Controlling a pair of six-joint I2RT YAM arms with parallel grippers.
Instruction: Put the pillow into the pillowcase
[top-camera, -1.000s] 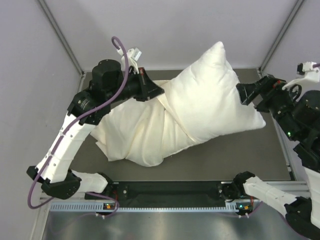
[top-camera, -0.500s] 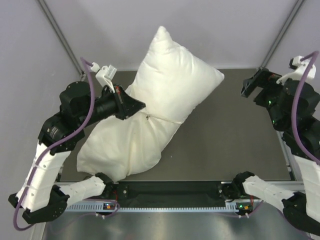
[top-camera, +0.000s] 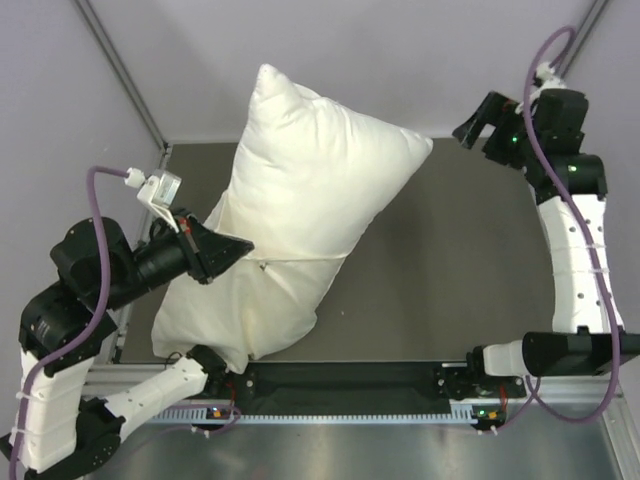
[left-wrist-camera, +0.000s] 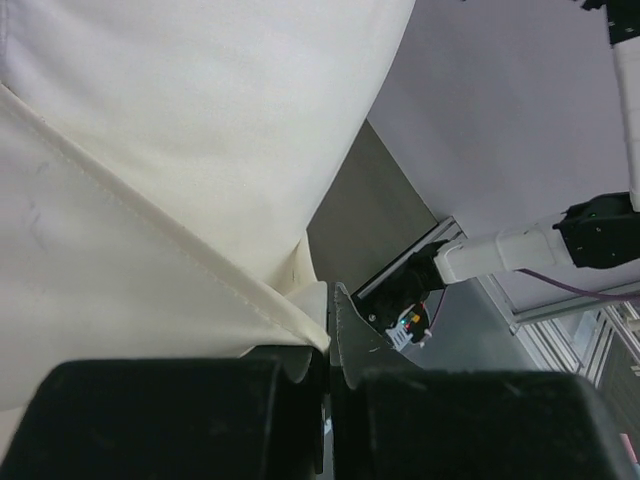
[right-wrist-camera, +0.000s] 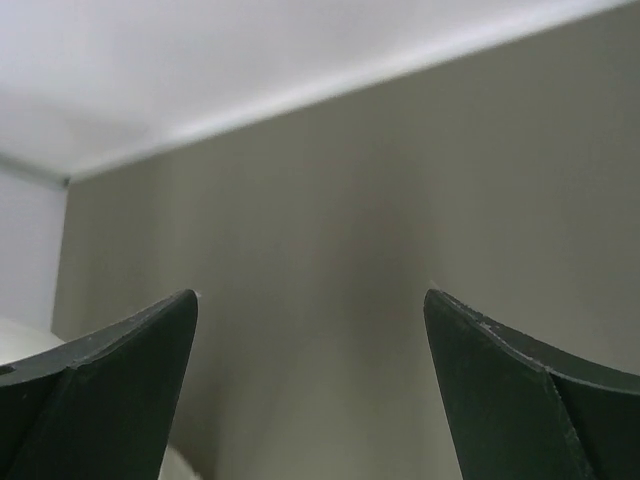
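Robotics lab test cell. Evidence:
- A dark grey matte table (top-camera: 450, 290) is boxed in by plain pale panels (top-camera: 400, 60) at the back and both sides. Bare metal frame struts (top-camera: 120, 70) run up the corners.
- Two white-and-black arms, the left arm (top-camera: 45, 420) and right arm (top-camera: 575, 250), are based at a black mounting rail (top-camera: 340, 380) on the near edge.
- A slotted cable duct (top-camera: 330, 412) runs below the rail, with a brushed metal sheet (top-camera: 350, 450) in front of it.
- Small status LEDs (top-camera: 485, 410) are lit near the arm bases.
- Purple cables (top-camera: 95, 200) loop loose off the wrists, exposed and unrouted.

It's all fixture and wiring, typical of a data-collection rig.
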